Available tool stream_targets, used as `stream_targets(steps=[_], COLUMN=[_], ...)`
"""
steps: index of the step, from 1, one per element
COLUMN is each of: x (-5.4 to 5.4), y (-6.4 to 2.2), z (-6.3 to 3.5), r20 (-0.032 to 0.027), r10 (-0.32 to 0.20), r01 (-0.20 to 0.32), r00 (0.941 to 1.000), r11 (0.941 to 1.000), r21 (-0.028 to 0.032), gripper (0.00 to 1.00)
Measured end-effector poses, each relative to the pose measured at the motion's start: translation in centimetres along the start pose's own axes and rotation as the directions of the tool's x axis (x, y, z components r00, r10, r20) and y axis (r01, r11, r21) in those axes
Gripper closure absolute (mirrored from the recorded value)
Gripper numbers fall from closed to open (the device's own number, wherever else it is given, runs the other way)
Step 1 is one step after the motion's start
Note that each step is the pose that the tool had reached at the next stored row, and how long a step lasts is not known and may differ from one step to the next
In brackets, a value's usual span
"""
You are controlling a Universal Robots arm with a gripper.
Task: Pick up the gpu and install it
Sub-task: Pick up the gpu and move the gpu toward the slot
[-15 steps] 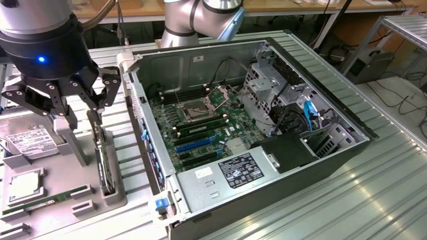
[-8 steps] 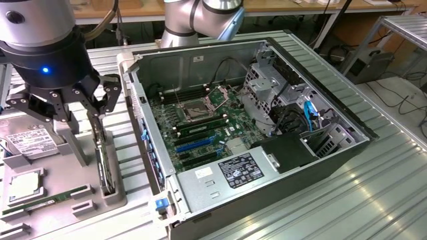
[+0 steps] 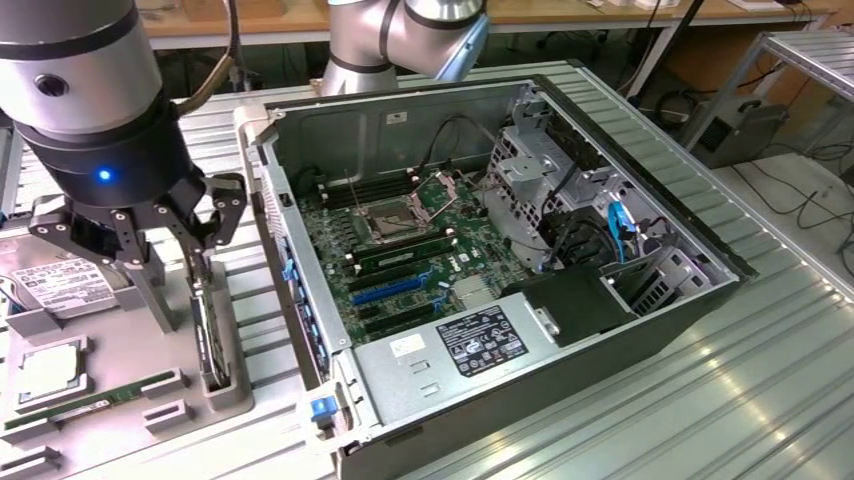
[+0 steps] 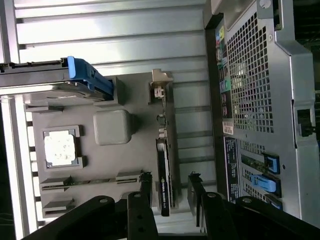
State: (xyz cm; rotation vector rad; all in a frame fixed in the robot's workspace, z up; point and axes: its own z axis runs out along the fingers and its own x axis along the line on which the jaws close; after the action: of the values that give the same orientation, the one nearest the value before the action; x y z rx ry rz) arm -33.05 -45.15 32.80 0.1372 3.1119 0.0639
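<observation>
The gpu (image 3: 203,322) stands on its long edge in a slot of the grey holder tray (image 3: 174,425), at the exterior view's left beside the open computer case. In the wrist view the gpu (image 4: 164,172) is a thin dark card seen edge-on, its silver bracket (image 4: 160,91) at the far end. My gripper (image 3: 176,238) hangs just above the card's upper edge. It is open, and its black fingers (image 4: 145,195) stand on either side of the card without touching it. Nothing is held.
The tray also holds a hard drive (image 3: 54,285) with a white label, a processor (image 3: 47,370) and a memory stick (image 3: 94,400). The open case (image 3: 641,300) shows the motherboard with blue expansion slots (image 3: 387,290). The case's rear panel (image 4: 260,100) is close beside the tray.
</observation>
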Motion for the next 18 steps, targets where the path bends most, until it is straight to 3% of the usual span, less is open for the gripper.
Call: stream_targets(steps=[18], x=[0.5], y=[-0.23], z=[3.87], r20=[0.0049], r10=[0.014], r01=[-0.014], r00=[0.9999], r11=[0.9999], r21=[-0.0001], gripper=[0.58])
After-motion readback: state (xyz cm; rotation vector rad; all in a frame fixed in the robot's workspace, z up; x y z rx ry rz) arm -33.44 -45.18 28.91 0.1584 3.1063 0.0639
